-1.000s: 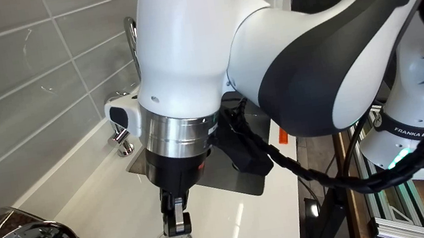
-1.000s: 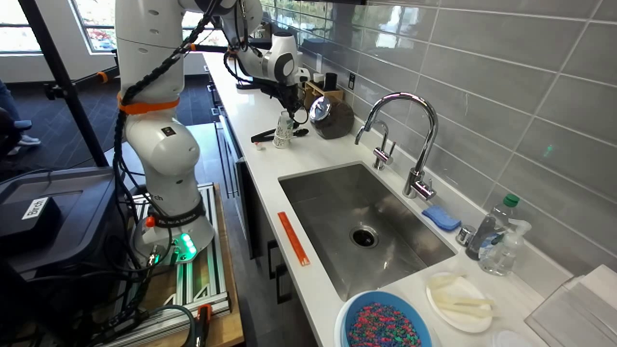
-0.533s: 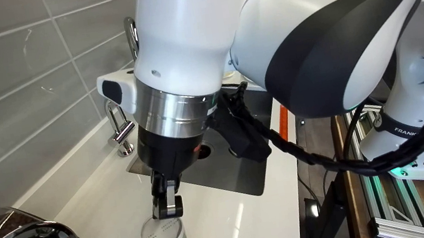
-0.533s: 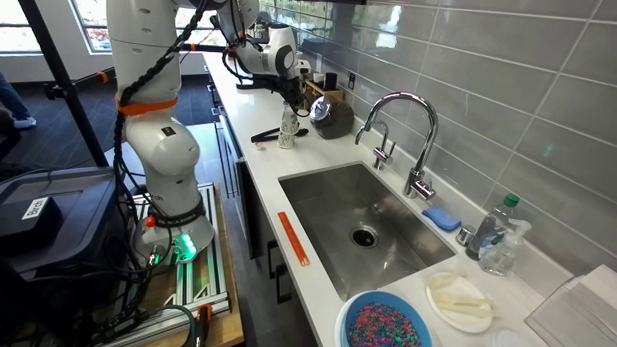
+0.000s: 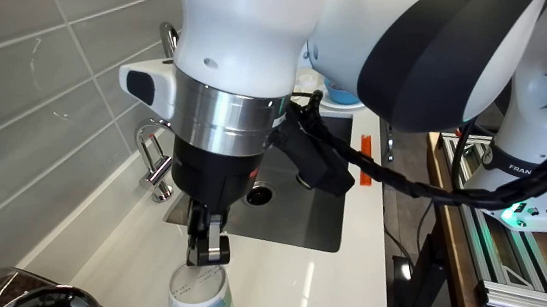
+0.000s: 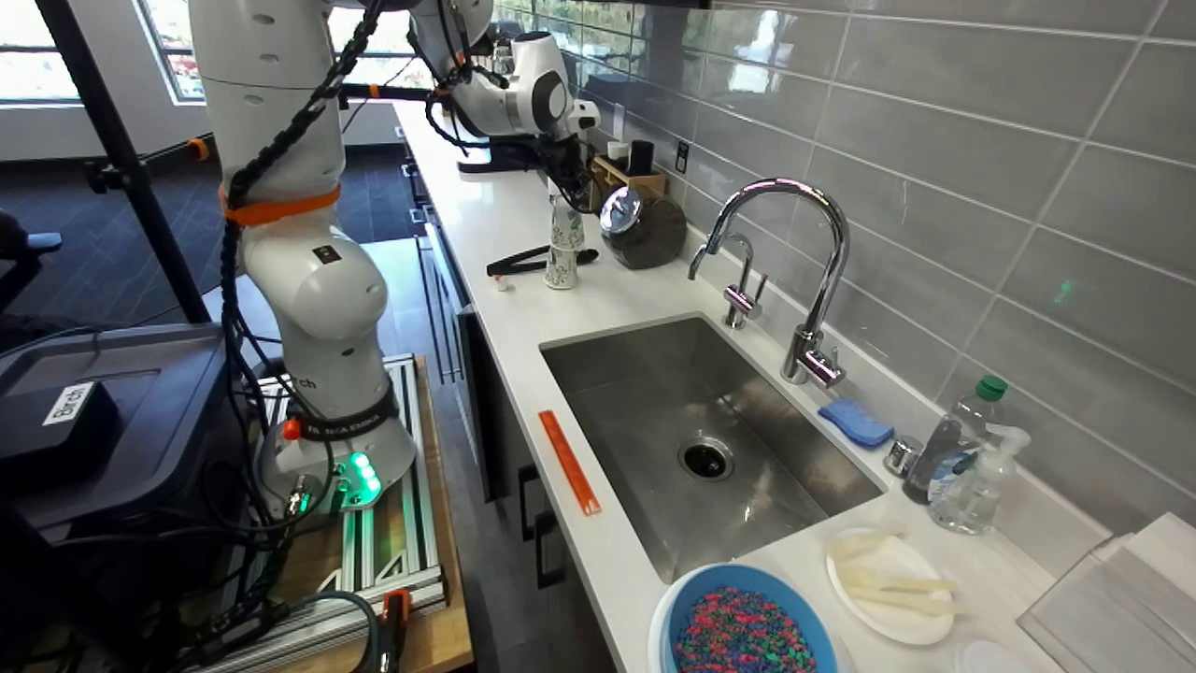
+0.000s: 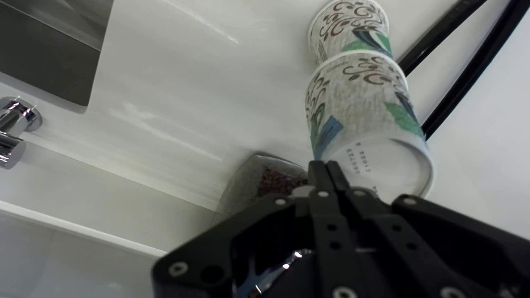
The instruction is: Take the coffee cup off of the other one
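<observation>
A gripper (image 7: 326, 169) pinches the base rim of the coffee cup (image 7: 360, 103), upside down over the other one (image 7: 348, 32), whose brown swirls the wrist view catches; only in an exterior view does a blue sponge (image 6: 856, 423) show.

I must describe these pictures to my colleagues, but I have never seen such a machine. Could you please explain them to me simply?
This is a robot arm ending in a black pincer. The exterior views are taken from outside the robot, and the wrist view from the end of the arm, looking past the pincer.

On the white counter, an upper cup and a lower cup, both disposable and printed, are stacked upside down. The pincer is nearly closed and seems to hold the upper cup by the edge of its base.

Nearby are a jar with a shiny lid and what look like black tongs. Farther along are a sink and an orange strip.
</observation>
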